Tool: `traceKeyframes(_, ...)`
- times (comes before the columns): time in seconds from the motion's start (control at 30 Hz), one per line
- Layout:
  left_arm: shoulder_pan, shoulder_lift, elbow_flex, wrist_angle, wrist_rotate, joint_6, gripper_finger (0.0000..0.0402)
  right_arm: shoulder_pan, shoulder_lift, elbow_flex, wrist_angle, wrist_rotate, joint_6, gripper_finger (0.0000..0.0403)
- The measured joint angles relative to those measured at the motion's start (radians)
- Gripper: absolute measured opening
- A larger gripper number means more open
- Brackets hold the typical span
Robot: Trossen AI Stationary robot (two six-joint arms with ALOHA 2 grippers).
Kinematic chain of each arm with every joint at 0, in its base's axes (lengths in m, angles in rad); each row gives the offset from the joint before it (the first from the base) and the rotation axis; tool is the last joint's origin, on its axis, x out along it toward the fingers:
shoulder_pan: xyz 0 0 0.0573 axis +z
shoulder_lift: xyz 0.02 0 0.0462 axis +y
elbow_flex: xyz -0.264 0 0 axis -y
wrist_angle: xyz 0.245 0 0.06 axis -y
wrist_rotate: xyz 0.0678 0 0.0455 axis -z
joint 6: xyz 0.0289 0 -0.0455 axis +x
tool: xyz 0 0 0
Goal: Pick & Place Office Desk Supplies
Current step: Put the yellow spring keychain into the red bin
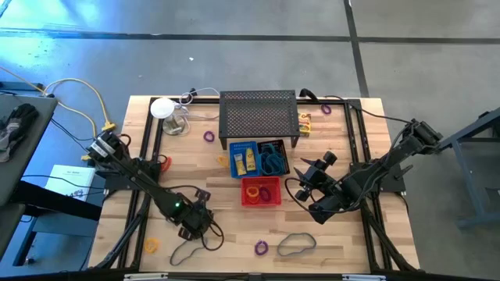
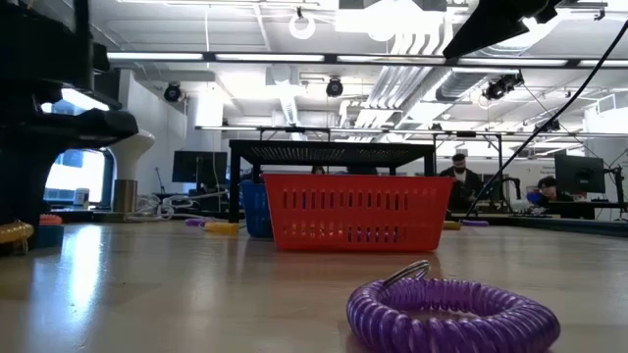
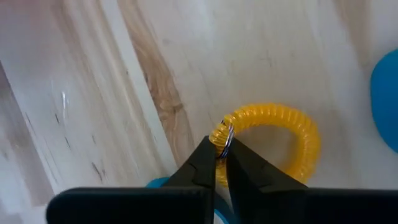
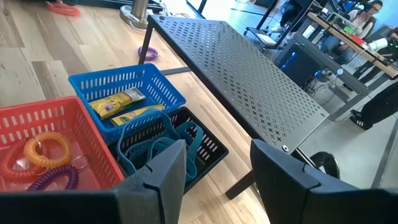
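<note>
My left gripper (image 1: pixel 197 224) is at the table's near left, shut on a yellow coiled ring (image 3: pixel 273 134); the arm hides this ring in the high view. My right gripper (image 4: pixel 217 155) is open and empty, in the air just right of the red bin (image 1: pixel 260 190) in the high view (image 1: pixel 301 181). The red bin holds orange and purple rings (image 4: pixel 43 152). The blue bin (image 1: pixel 244 158) holds yellow printed containers. The black bin (image 1: pixel 273 158) holds bluish cords. A purple ring (image 2: pixel 451 314) and a dark looped cord (image 1: pixel 297 244) lie flat on the table's near part. My left gripper pinches the yellow ring at the small metal split ring (image 3: pixel 226 138) on its coil, between the two fingertips. The fingers come from above, pointing down. The rest of the coil reaches away from the fingers over the wood; whether it is off the table, I cannot tell.
A black mesh rack (image 1: pixel 259 117) stands behind the bins. Another yellow ring (image 1: pixel 151 244), a looped cord (image 1: pixel 187 250), purple rings (image 1: pixel 209 136) and an orange ring (image 1: pixel 162 162) lie loose. Yellow boxes (image 1: pixel 304 123) lie right of the rack. A white-topped stand (image 1: pixel 168 113) is far left.
</note>
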Motion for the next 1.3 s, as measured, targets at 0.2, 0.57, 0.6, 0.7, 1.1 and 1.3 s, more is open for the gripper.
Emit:
traceKeyframes(0.2, -0.003, -0.025, 0.042, 0.007, -0.237, 0.186, 0.0012, 0.0, 0.0, 0.0, 0.009, 0.0, -0.003, 0.0168)
traceKeyframes(0.57, 0.048, -0.113, 0.044, 0.424, -0.655, 0.377, 0.001, 0.0, 0.0, 0.0, 0.027, -0.003, -0.026, 0.0168)
traceKeyframes(0.6, 0.066, -0.113, 0.044, 0.503, -0.647, 0.358, 0.001, 0.0, 0.0, 0.0, 0.027, -0.003, -0.026, 0.0168)
traceKeyframes(0.7, 0.137, -0.097, 0.046, 0.697, -0.586, 0.27, 0.001, 0.0, 0.0, 0.0, 0.03, -0.003, -0.026, 0.0168)
traceKeyframes(1.1, 0.357, 0.029, 0.046, 0.813, -0.281, 0.003, 0.001, 0.0, 0.0, 0.0, 0.042, -0.004, -0.052, 0.0168)
traceKeyframes(1.3, 0.351, 0.131, 0.046, 0.937, -0.235, 0.11, 0.0015, 0.0, 0.0, 0.0, 0.043, -0.011, -0.053, 0.0168)
